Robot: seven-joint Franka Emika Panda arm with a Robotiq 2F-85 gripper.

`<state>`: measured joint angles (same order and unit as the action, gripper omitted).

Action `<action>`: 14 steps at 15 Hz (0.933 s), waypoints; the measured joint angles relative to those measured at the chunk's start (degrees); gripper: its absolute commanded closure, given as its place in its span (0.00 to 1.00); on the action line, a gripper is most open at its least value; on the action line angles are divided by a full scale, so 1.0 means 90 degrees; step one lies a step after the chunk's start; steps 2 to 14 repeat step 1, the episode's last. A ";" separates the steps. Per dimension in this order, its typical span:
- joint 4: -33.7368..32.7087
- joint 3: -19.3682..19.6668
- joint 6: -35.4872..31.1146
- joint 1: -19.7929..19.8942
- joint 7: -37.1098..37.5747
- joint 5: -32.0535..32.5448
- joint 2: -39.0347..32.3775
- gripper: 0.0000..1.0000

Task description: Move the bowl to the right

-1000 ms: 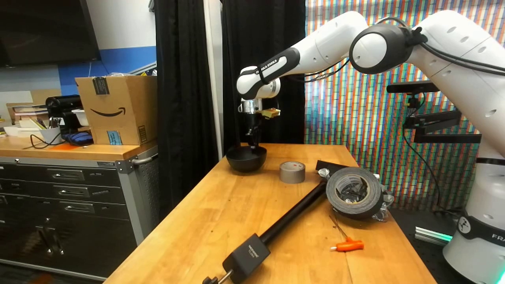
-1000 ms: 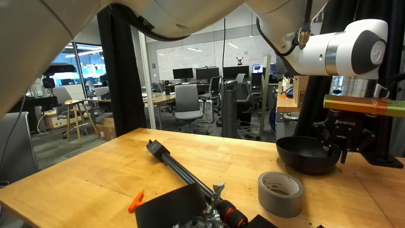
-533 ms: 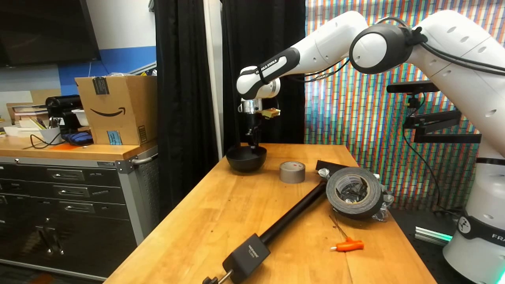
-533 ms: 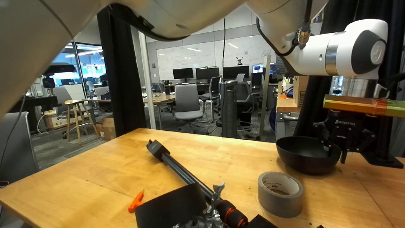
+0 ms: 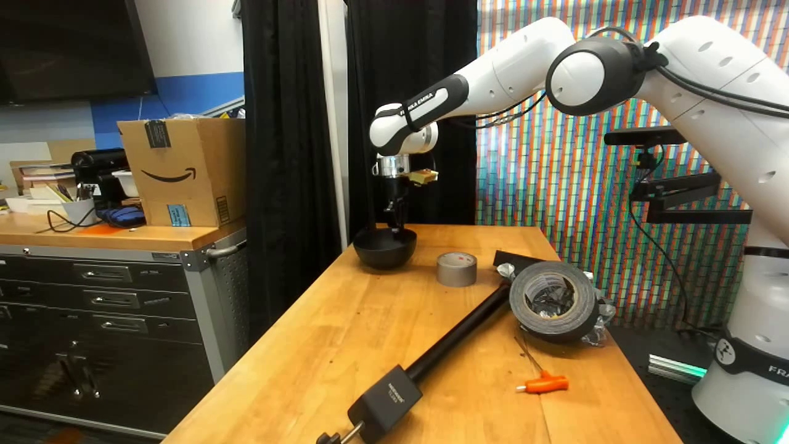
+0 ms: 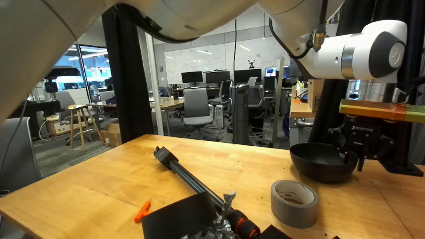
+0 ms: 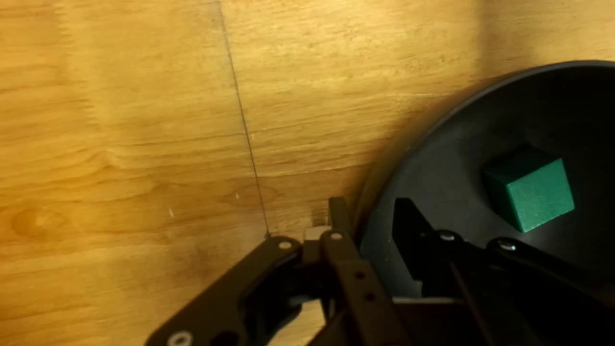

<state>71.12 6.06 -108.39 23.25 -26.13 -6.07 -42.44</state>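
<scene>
The round black bowl stands upright on the wooden table near its far end; it also shows at the right in an exterior view. In the wrist view the bowl fills the right side, and a green block lies inside it. My gripper points down over the bowl's rim, with one finger outside the wall and the other inside. A gap shows between the fingers, with the rim between them. The gripper also shows at the rim in both exterior views.
A grey tape roll stands close to the bowl. A black bar lies across the table, with a large black tape roll at its end. An orange-handled tool lies nearby. A black stand base is beside the gripper.
</scene>
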 measured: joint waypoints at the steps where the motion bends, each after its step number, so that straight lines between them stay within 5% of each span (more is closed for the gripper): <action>1: 0.0000 0.0000 0.0000 0.0000 0.0000 0.0000 0.0000 0.68; 14: 0.0000 0.0000 0.0000 0.0000 0.0000 0.0000 0.0000 0.68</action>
